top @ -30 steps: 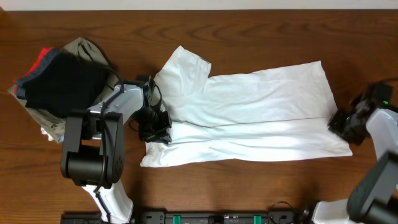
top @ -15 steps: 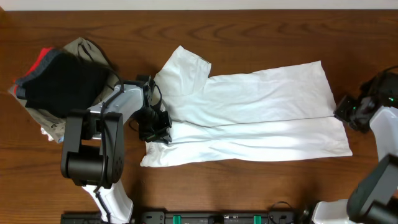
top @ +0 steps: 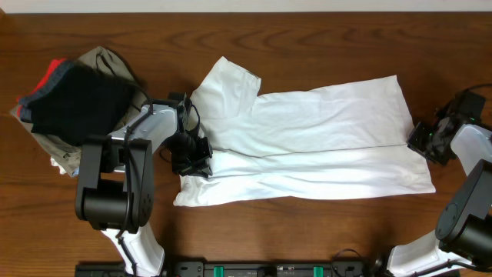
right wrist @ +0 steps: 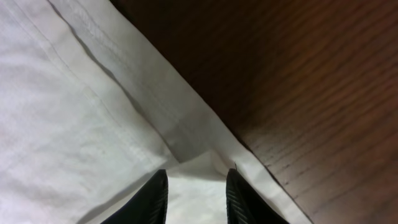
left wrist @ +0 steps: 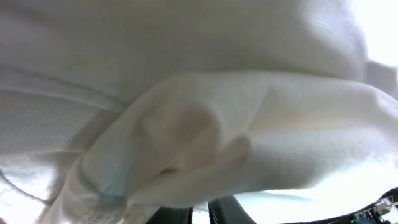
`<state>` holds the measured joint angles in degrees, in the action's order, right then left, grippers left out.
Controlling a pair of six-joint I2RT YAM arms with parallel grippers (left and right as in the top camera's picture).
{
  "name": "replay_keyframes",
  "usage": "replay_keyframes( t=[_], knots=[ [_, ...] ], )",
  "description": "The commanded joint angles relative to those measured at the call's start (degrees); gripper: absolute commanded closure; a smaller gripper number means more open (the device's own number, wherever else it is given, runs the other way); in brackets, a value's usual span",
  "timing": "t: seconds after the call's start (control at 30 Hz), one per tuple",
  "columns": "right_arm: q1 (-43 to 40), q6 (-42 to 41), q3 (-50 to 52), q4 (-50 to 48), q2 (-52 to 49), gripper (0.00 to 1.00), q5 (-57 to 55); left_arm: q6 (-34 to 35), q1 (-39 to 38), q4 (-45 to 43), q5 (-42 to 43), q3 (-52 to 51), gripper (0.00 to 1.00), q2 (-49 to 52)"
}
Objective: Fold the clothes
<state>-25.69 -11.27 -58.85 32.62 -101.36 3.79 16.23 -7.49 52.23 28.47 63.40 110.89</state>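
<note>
Wooden table (top: 323, 38) under white garment (top: 323, 146) and folded pile (top: 69, 100)

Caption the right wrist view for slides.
Right jaws open over a hem corner of the white garment, wooden table beyond.

Built of glossy white shells (top: 154, 127) and black cylindrical joint blocks (top: 104, 204), looped at the wrist with thin black cables (top: 192, 115), ending in smooth black tapered jaws.

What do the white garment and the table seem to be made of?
White garment: thin, soft cloth, likely cotton or a blend, matte; it creases and bunches easily, with stitched hems along its edge. Table: dark brown wood or wood-look laminate, slightly glossy; grain lines show, though solid wood or veneer cannot be told.
</note>
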Motion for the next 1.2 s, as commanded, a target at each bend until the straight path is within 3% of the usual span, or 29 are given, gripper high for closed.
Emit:
replay_keyframes(
  t=[0.0,0.43,0.63,0.77,0.97,1.17],
  knots=[
    [-0.2,1.3,0.1,-0.4,-0.7,0.69,-1.0,-1.2,0.4,-2.0,-2.5,-0.5,0.87,1.1],
    [-0.2,1.3,0.2,-0.3,-4.6,0.7,-1.0,-1.2,0.4,-2.0,-2.5,-0.5,0.88,1.1],
    [-0.2,1.3,0.2,-0.1,-4.2,0.99,-1.0,-1.2,0.4,-2.0,-2.5,-0.5,0.88,1.1],
    [-0.2,1.2,0.1,0.7,-1.9,0.99,-1.0,-1.2,0.4,-2.0,-2.5,-0.5,0.87,1.1],
    [-0.2,1.0,0.0,1.5,5.3,0.91,-2.4,-1.2,0.4,-2.0,-2.5,-0.5,0.88,1.1],
    [-0.2,1.1,0.0,2.8,8.5,0.99,-4.0,-1.2,0.4,-2.0,-2.5,-0.5,0.88,1.1]
  ],
)
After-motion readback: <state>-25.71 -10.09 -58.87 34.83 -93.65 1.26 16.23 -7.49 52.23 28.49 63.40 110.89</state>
